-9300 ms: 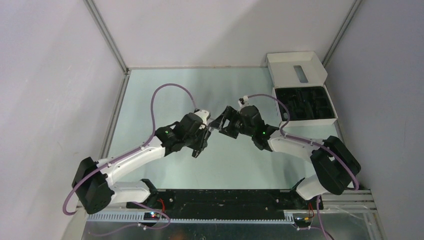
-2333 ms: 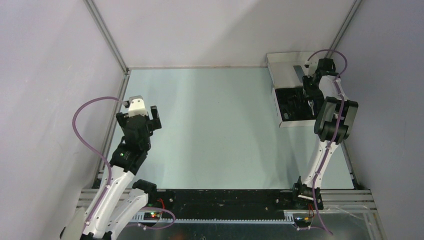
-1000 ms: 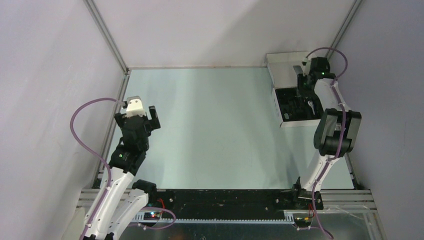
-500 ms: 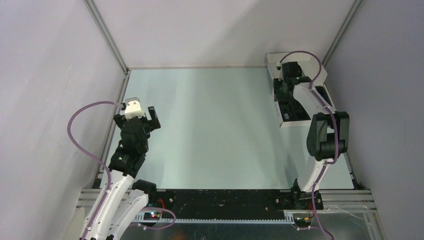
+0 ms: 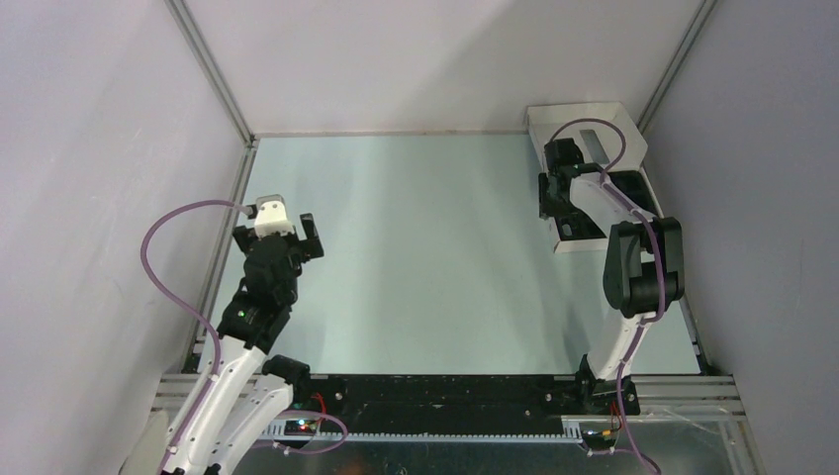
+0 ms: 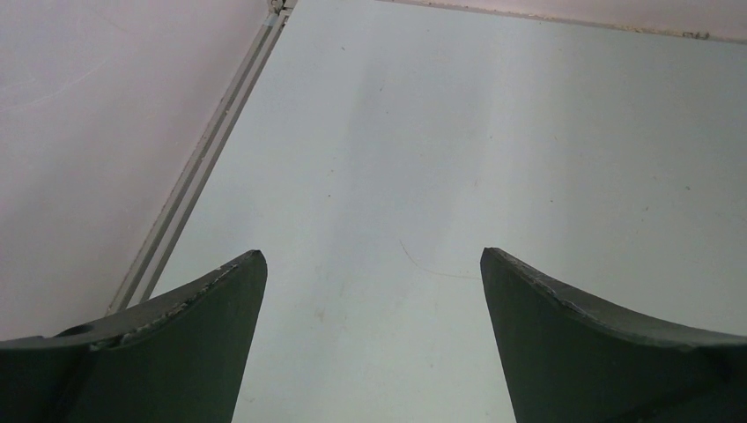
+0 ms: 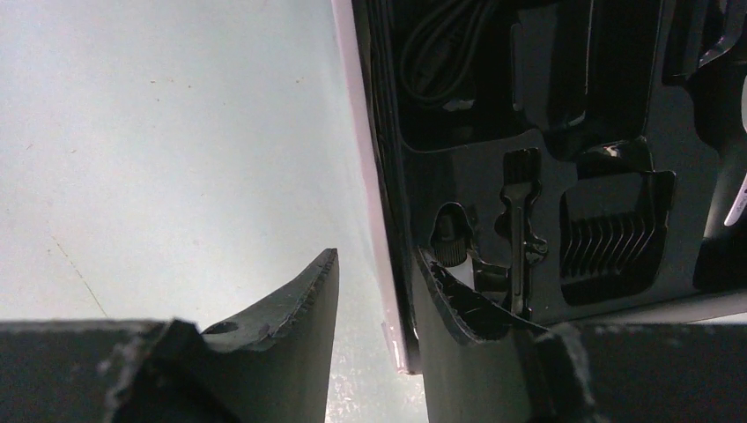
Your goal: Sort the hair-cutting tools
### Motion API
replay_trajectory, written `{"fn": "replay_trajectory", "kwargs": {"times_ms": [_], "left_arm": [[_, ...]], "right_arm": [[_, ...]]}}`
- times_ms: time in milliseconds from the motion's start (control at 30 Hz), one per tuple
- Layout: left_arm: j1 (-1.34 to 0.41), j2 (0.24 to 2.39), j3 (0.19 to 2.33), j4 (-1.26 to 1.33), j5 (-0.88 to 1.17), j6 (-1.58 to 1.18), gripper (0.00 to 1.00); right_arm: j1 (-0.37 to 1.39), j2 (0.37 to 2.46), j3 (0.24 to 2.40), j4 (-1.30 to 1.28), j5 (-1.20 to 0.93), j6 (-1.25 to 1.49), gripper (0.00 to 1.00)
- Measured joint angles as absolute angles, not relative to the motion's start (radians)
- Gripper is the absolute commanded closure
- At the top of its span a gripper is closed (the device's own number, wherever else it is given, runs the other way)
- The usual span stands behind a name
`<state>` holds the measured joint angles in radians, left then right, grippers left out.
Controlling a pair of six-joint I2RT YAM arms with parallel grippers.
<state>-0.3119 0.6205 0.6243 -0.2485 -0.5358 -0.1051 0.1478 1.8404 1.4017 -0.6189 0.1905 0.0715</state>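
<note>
Straddling white box wall point(image 7: 374, 159), right gripper point(image 7: 377, 256) half-open; left gripper point(image 6: 370, 257) wide open, empty; tray point(image 5: 579, 226) mostly arm-hidden overhead.

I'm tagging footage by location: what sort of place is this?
Probably a robotics lab test cell: plain panel walls around a table, left arm and right arm bolted at its edge.

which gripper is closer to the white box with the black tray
Right. The right gripper straddles a side wall of the white box; the left gripper hangs far off across the table.
</note>
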Motion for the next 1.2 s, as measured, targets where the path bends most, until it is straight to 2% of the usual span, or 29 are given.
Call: {"fn": "replay_trajectory", "kwargs": {"times_ms": [533, 833, 1100, 1200], "left_arm": [[-0.318, 0.62, 0.624, -0.249, -0.539, -0.105, 0.02], [-0.319, 0.6, 0.624, -0.249, -0.539, -0.105, 0.02], [-0.333, 0.562, 0.624, -0.249, -0.539, -0.105, 0.02], [-0.342, 0.541, 0.622, -0.249, -0.539, -0.106, 0.02]], "right_arm": [[0.177, 1.865, 1.397, -0.606, 0.255, 0.079, 0.73], [0.249, 1.874, 1.397, -0.599, 0.309, 0.099, 0.84], [0.342, 1.874, 1.397, -0.611, 0.326, 0.177, 1.0], [0.392, 1.871, 1.397, -0.633, 0.344, 0.235, 1.0]]}}
